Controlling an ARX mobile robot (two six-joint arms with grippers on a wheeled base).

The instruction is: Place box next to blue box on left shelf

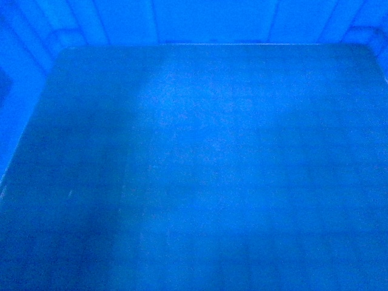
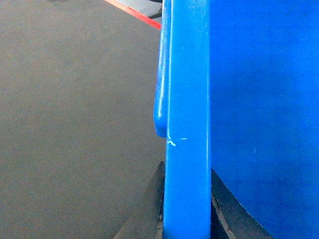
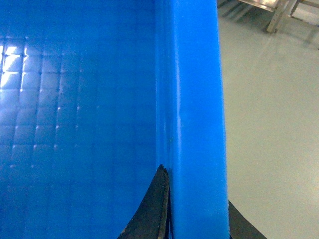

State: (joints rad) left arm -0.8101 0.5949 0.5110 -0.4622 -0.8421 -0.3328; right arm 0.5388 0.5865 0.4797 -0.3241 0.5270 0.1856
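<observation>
Head view is basically all blue crate (image 1: 200, 170): its glossy floor with a faint grid fills the picture, and the ribbed far wall runs along the top, with side walls angling in at both upper corners, so the crate sits right under the camera. Left wrist view looks along the crate's thick rim (image 2: 187, 124), and the left gripper (image 2: 187, 214) is clamped on it, one dark finger (image 2: 147, 209) on the outside of the rim and the other on the inside. Grey floor (image 2: 75, 124) lies beyond the rim, with a red line (image 2: 132, 12) near its far end. Right wrist view is the same deal: the right gripper (image 3: 197, 219) pinches the crate's rim from both sides, gridded crate floor on one side, pale green floor (image 3: 269, 124) on the other, plus some metal frame legs (image 3: 279, 12) well beyond the rim.
</observation>
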